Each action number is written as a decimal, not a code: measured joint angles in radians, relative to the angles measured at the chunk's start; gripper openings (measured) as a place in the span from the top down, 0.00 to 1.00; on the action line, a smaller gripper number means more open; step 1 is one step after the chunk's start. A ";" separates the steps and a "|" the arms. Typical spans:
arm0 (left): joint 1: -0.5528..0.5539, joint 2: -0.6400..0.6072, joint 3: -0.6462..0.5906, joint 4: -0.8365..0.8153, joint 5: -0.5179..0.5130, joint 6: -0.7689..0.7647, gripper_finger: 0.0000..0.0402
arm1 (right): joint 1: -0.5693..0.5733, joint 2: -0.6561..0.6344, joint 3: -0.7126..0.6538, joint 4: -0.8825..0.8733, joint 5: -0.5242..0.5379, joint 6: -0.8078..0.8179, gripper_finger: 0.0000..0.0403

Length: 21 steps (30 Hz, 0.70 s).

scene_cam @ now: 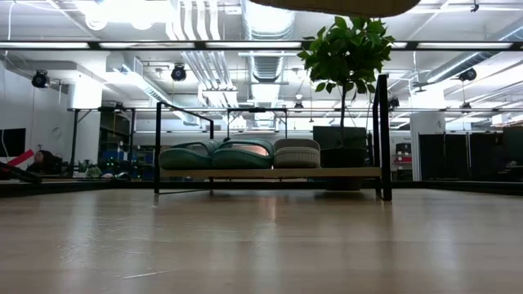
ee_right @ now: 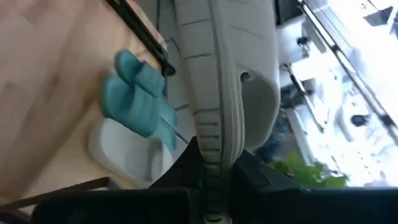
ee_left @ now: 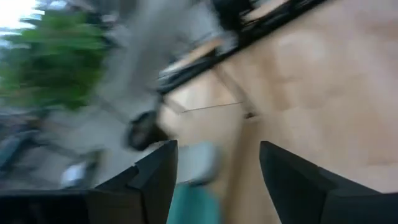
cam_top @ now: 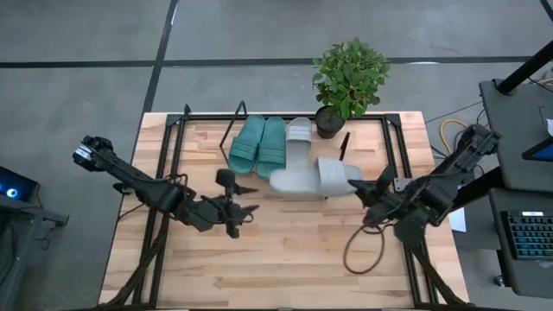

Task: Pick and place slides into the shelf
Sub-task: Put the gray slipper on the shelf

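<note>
Three foam slides on slanted light-wood shelf [cam_top: 380, 130]: two teal green slides [cam_top: 259, 143], one light grey slide [cam_top: 299, 132]. Fourth light grey foam slide [cam_top: 313, 175] pinched in my right gripper [cam_top: 361, 184], lifted just short of shelf. My left gripper [cam_top: 232, 204] over tabletop [cam_top: 285, 250], jaws wide, empty. One placement left.

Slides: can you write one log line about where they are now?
shelf: two teal slides, one grey slide | right hand: shut on grey slide, lifted | left hand: open, empty
</note>
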 joint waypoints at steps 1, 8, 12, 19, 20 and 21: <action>-0.008 0.000 -0.002 0.007 -0.060 0.030 0.48 | 0.011 -0.024 -0.014 0.001 -0.006 0.011 0.94; -0.037 0.090 -0.003 0.313 -0.231 0.401 0.47 | 0.088 -0.165 -0.130 0.119 -0.005 0.039 0.94; -0.037 0.186 -0.004 0.553 -0.290 0.669 0.47 | 0.127 -0.208 -0.173 0.201 -0.030 0.011 0.94; -0.040 0.339 -0.005 0.897 -0.260 0.986 0.47 | 0.176 -0.217 -0.201 0.207 -0.061 0.014 0.94; -0.040 0.350 -0.005 0.929 -0.258 1.012 0.47 | 0.184 -0.217 -0.206 0.207 -0.061 0.015 0.94; -0.040 0.358 -0.005 0.953 -0.256 1.028 0.47 | 0.191 -0.217 -0.212 0.206 -0.063 0.019 0.94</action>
